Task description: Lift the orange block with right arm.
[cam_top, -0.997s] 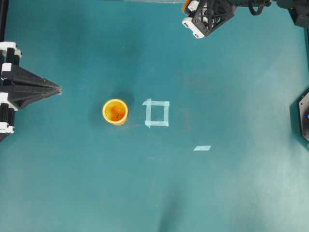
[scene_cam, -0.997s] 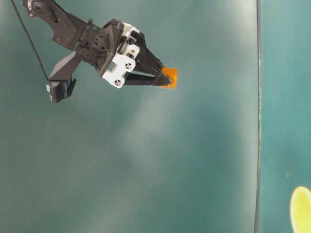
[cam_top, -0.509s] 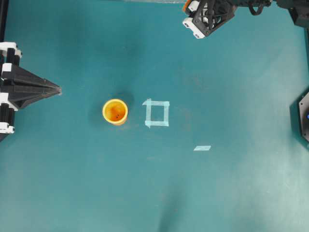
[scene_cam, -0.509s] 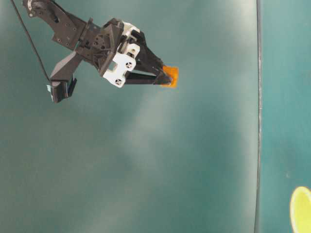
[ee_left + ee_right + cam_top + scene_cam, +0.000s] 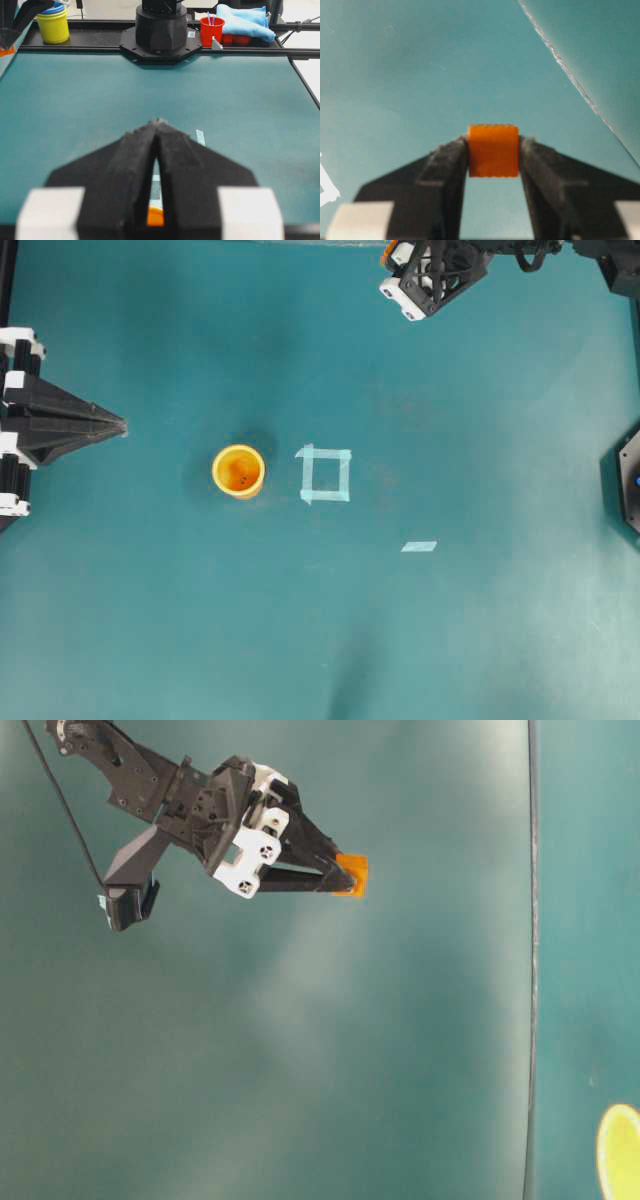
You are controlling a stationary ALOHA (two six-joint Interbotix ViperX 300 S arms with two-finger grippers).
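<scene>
A: Any legible text, labels or numbers in any view?

B: None. The small white label (image 5: 191, 34) on the black round arm base (image 5: 161, 31) is too small to read.

A teal table (image 5: 180, 620) fills the overhead view. Just left of centre a round yellow-orange cup (image 5: 238, 471) stands upright on it — open mouth up. Just beside the cup, to its right, a square outline of pale tape (image 5: 325, 475) is stuck flat to the surface. Lower right of that lies a short separate strip of tape (image 5: 419, 546) — apart from the square.
</scene>
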